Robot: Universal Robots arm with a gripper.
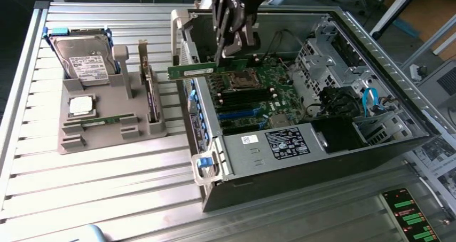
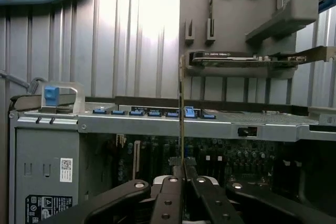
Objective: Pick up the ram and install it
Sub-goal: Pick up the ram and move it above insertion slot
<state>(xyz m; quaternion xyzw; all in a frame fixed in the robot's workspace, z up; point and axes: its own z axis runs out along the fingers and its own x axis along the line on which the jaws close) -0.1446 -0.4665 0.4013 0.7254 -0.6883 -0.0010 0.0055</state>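
Ram (image 1: 192, 71) in air above open computer case (image 1: 285, 183), near its wall on the exterior view's left. Bring down square to motherboard (image 1: 267, 82), lining up with long black slots (image 1: 238, 96). Leave claw (image 1: 234, 52) as is, almost closed, pinching the stick around its middle; avoid any tilting.

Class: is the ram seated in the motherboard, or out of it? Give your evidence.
Out: the gripper holds the ram in its jaws, in the air over the open case, clear of the motherboard.
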